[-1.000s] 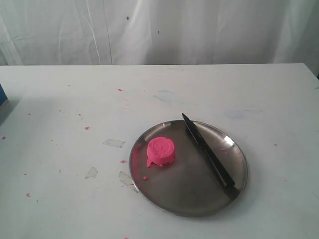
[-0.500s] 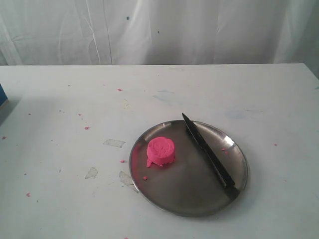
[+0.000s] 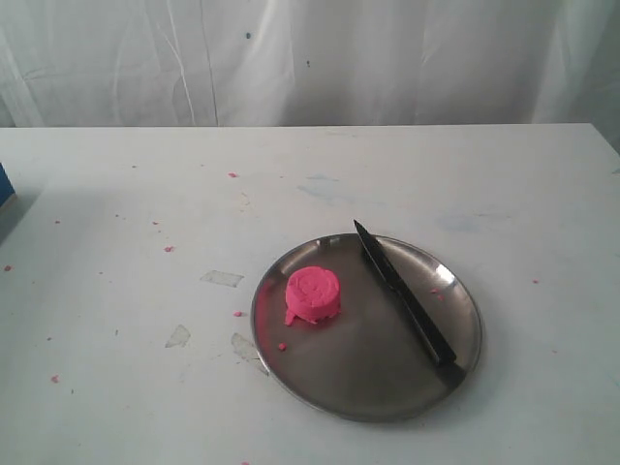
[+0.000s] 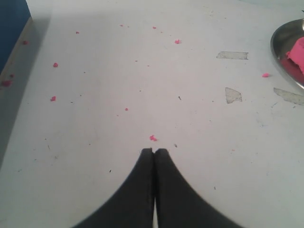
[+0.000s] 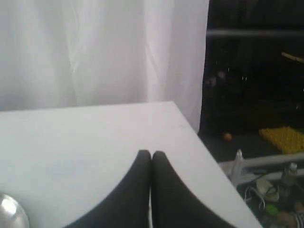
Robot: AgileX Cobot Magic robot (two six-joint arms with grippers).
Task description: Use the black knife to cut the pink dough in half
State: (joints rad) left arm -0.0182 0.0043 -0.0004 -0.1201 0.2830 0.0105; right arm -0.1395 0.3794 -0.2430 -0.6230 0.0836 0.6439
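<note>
The pink dough point(image 3: 313, 294) is one whole round puck on the left part of the steel plate point(image 3: 334, 392). The black knife point(image 3: 402, 292) lies slanted on the plate's right part, its tip over the far rim and its handle toward the near right. Neither gripper shows in the exterior view. In the left wrist view my left gripper point(image 4: 154, 151) is shut and empty over bare table, with the plate's rim point(image 4: 279, 56) and a bit of pink dough point(image 4: 298, 51) at that picture's edge. My right gripper point(image 5: 151, 154) is shut and empty above the table near its corner.
Tiny pink crumbs point(image 3: 169, 249) and a few tape scraps point(image 3: 222, 278) dot the white table. A blue object point(image 4: 12, 23) stands at the table's left edge. White curtain hangs behind. Beyond the table corner lies dark floor with clutter point(image 5: 275, 190).
</note>
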